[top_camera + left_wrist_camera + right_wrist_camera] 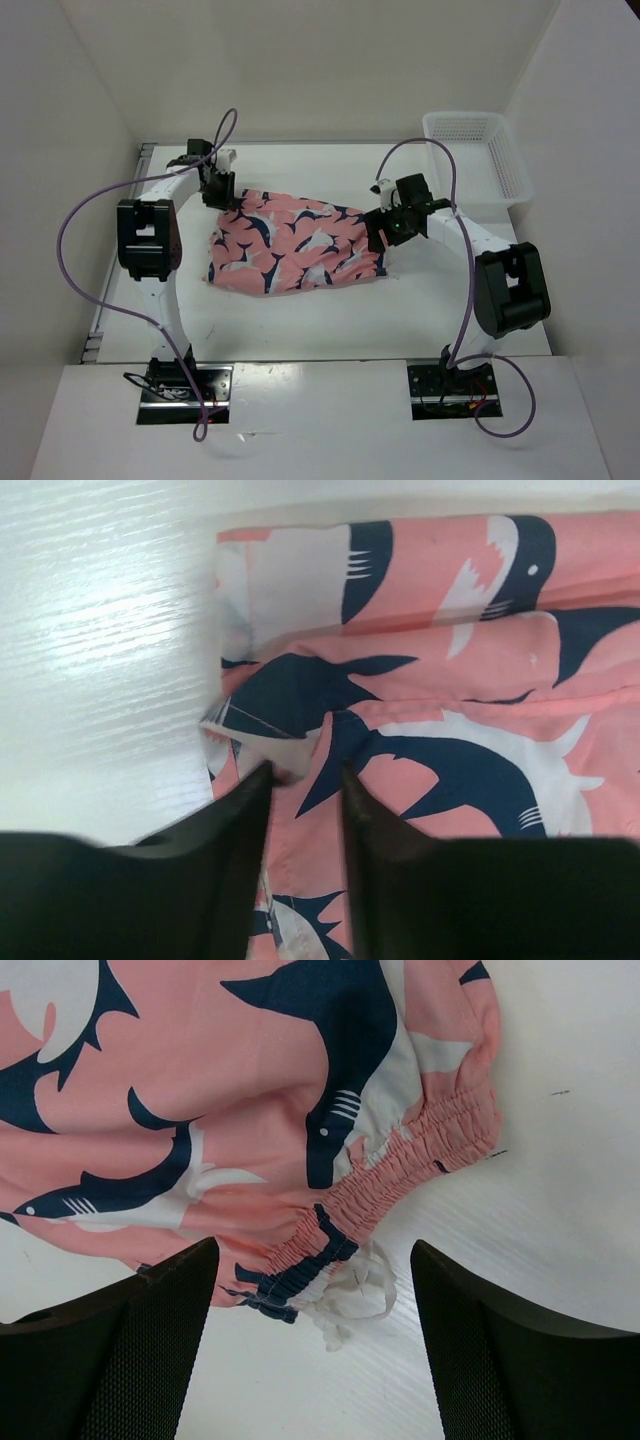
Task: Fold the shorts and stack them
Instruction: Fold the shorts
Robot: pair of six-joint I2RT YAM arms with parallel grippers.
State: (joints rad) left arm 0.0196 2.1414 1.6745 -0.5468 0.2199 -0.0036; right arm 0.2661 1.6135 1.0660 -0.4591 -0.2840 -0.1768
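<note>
You are looking at a robot lab: plain white walls (320,70) box in a white counter (300,320), with two robot arms (150,240) bolted on.

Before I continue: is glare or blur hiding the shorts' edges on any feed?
Left wrist: glare whitens the table beside the shorts, yet their edge reads clearly; the left pincer is dark and soft. Right wrist: even light, waistband and drawstring sharp. Top external: soft, even light, faint shadows only.

readable text: none | shorts (295,245): printed shapes only, no lettering | labels, numbers: none legible
</note>
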